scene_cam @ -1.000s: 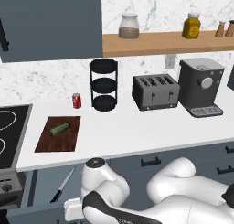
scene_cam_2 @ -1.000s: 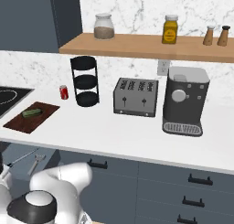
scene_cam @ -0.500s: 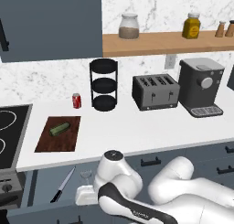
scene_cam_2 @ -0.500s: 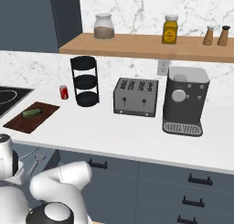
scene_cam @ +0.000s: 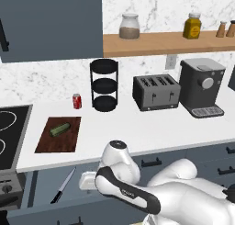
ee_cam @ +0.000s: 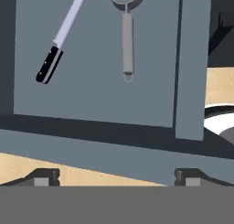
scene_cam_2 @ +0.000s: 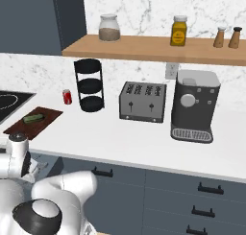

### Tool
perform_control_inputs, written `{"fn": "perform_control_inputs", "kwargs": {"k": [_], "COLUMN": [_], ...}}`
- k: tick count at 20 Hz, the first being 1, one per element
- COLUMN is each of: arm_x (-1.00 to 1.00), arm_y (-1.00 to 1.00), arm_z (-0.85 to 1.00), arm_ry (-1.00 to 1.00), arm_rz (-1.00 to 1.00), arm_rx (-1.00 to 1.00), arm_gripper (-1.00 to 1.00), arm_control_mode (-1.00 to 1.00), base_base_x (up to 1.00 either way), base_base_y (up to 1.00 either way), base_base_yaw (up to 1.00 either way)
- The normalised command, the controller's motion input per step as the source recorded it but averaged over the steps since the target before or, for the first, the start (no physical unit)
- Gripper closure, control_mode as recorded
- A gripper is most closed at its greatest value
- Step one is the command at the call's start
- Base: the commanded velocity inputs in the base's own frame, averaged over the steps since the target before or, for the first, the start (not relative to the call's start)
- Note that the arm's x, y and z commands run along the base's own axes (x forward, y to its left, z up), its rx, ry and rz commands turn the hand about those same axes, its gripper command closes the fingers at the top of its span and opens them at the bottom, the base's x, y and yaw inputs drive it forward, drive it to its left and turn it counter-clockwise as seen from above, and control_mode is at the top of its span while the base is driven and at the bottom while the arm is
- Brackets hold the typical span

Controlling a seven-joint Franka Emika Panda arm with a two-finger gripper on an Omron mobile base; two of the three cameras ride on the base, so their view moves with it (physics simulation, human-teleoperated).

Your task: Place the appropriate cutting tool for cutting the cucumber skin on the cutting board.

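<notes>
1. Hand view: one peeler (ee_cam: 127,35) lies in an open grey drawer (ee_cam: 100,90), loop head at the top edge, pale handle pointing down the picture. One knife (ee_cam: 61,35) lies just beside it to the left, tilted, black handle lowest; the two are apart.
2. The gripper (ee_cam: 114,177) hangs above the drawer with its finger tips (ee_cam: 43,177) spread wide and nothing between them.
3. Against half a second ago, the arm has swung slightly right and higher in the left base view; its white elbow now sits in front of the counter edge, and the hand (scene_cam: 89,182) reaches over the drawer beside the knife (scene_cam: 63,186).
4. In the right base view the wrist joint has risen slightly at the left edge. The counter things lie where they were.
5. One cucumber (scene_cam: 60,129) rests on one cutting board (scene_cam: 58,135), tilted, near the board's middle, well apart from the drawer below.
6. On the counter (scene_cam: 137,127): one red can (scene_cam: 77,101), one black tiered rack (scene_cam: 104,85), one toaster (scene_cam: 156,92), one coffee machine (scene_cam: 201,87).
7. On the shelf (scene_cam: 165,42): two jars and two shakers.
</notes>
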Motion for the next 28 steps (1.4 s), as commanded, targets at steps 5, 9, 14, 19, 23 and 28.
{"fn": "perform_control_inputs", "kwargs": {"k": [5, 9, 14, 19, 23, 28], "arm_x": [0.44, 0.31, 0.14, -0.32, -0.84, -1.0], "arm_y": [0.2, 0.29, 0.51, 0.47, 0.26, 0.13], "arm_z": [-0.36, -0.64, -0.63, -0.22, 0.0, 0.0], "arm_ry": [0.08, 0.12, 0.11, 0.05, 0.0, 0.0], "arm_rz": [0.0, 0.0, 0.01, 0.05, 0.01, 0.0], "arm_rx": [-0.06, -0.09, -0.1, -0.02, 0.0, 0.0], "arm_gripper": [-1.0, -1.0, -1.0, -1.0, -1.0, -1.0], "arm_control_mode": [-1.0, -1.0, -1.0, -1.0, -1.0, -1.0], "base_base_x": [0.0, 0.0, 0.0, 0.0, 0.0, 0.0], "base_base_y": [0.0, 0.0, 0.0, 0.0, 0.0, 0.0], "base_base_yaw": [0.0, 0.0, 0.0, 0.0, 0.0, 0.0]}}
